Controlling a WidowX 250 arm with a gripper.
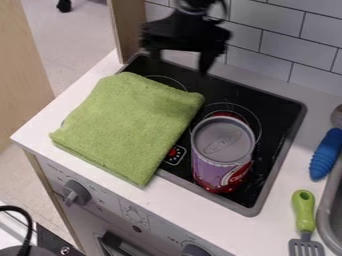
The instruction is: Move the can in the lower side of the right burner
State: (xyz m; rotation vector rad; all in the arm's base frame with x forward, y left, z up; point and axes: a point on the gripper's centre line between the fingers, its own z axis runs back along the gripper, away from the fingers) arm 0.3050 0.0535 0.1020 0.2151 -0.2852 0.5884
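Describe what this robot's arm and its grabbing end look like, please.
The bit of robot arm in view is black, with a thin dark curved strand beside it that may be a cable. Below it, the black two-finger gripper has a wide, blocky body and two dark fingers that narrow towards their tips. I can make out no coloured markings on either.

A folded green cloth lies partly on the white tabletop at the left. At the right, a blue ribbed handle and a green-handled spatula with a grey slotted head lie near a grey sink. White rectangular tiles cover the wall; round grey knobs sit on the front panel.
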